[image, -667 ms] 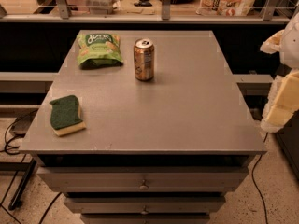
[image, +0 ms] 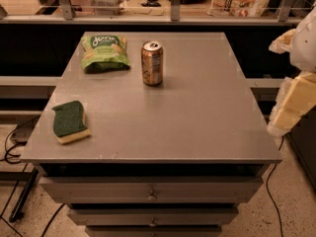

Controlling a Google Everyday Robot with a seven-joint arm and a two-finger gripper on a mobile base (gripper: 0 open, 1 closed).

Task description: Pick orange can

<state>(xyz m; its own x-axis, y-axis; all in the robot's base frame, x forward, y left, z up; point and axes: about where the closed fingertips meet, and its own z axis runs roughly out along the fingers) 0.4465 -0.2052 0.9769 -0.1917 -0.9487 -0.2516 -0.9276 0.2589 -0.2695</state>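
Observation:
The orange can [image: 152, 63] stands upright on the grey table [image: 197, 117], towards the back and a little left of centre. It is bronze-orange with a silver top and pale markings. My gripper [image: 292, 102] shows as pale arm parts at the right edge of the view, beside the table's right side. It is well to the right of the can and nearer the front, not touching it.
A green snack bag [image: 104, 52] lies at the table's back left, close to the can. A green and yellow sponge [image: 70, 121] lies near the front left edge. Drawers [image: 151, 195] sit below the tabletop. A shelf with packages [image: 237, 0] runs behind. Cables [image: 15, 147] lie on the floor at left.

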